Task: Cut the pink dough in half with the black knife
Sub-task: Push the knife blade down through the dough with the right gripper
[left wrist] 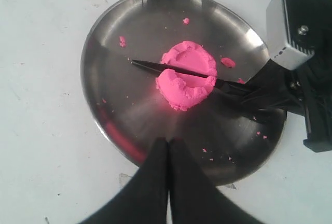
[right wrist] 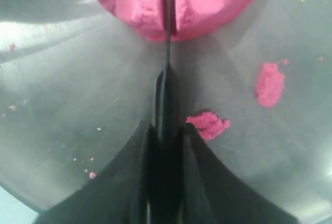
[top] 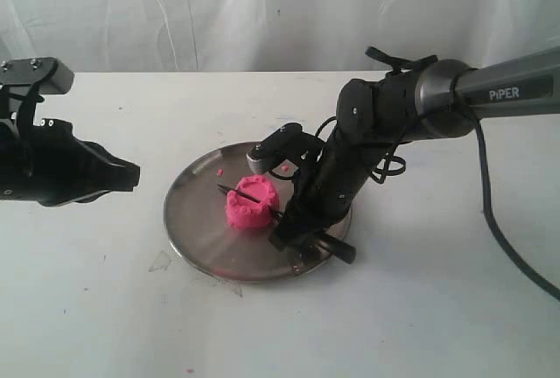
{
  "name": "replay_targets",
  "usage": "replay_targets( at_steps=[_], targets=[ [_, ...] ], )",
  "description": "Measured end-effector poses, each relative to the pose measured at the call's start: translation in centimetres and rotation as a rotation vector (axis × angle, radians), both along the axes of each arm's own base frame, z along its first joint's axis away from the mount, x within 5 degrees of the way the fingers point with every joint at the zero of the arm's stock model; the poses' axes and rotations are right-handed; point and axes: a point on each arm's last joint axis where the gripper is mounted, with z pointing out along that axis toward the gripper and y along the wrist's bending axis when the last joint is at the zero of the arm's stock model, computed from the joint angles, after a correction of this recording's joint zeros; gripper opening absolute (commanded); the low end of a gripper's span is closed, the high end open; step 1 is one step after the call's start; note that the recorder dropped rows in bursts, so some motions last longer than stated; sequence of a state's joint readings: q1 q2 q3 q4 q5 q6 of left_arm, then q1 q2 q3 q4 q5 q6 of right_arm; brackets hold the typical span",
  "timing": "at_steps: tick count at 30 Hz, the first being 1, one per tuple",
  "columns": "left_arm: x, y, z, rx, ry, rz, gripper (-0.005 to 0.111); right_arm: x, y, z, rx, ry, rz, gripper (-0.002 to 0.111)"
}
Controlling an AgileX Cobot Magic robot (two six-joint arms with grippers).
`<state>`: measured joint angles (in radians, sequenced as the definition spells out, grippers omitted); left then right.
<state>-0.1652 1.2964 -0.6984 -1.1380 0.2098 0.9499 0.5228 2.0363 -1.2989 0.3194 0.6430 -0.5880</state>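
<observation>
Right end effector (right wrist: 165, 146) grasping black knife (left wrist: 179, 71), blade sunk through pink dough (left wrist: 187, 74) on metal plate (left wrist: 129, 22), left end effector (left wrist: 167, 154) clenched

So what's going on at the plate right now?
The right pincer is shut on the slim black knife, whose blade is sunk across the middle of the hot-pink dough lump on the round metal plate. The cut looks well under way. The left pincer hovers shut beside the plate, holding nothing.

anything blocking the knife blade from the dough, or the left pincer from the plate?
Nothing visible. The right pincer holds the black knife, whose blade is already sunk across the pink dough. The left pincer hangs shut beside the plate, unobstructed.
</observation>
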Motion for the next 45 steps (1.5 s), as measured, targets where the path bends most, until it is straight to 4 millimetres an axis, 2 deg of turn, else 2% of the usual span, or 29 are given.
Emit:
replay_targets(
  at_steps=[35,45],
  targets=[
    [0.3,0.0,0.42,-0.04,-0.007,0.037,0.0,-0.27,-0.05,0.02,-0.013,0.03,0.025,0.0],
    [0.3,0.0,0.42,-0.041,-0.007,0.038,0.0,-0.92,0.76,0.0,-0.015,0.04,0.059,0.0]
  ],
)
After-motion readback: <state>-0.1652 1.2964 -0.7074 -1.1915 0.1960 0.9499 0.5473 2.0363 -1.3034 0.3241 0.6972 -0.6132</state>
